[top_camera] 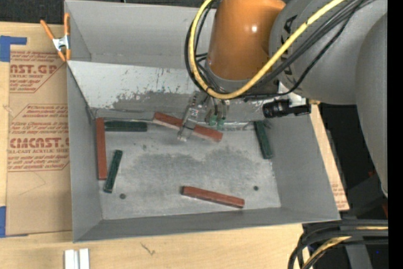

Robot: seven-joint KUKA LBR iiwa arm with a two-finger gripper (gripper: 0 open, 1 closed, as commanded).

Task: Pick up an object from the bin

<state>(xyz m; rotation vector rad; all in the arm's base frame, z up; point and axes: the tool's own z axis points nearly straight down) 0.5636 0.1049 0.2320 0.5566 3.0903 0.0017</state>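
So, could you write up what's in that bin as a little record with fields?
container: grey metal bin
gripper: low over the back middle of the floor
under the gripper: red-brown stick, lying slantwise
left red stick: along the left wall
front red-brown stick: near the front wall
back-left green stick: flat
left green stick: tilted, beside the left red stick
right green stick: right side

Hand over stick, back of bin
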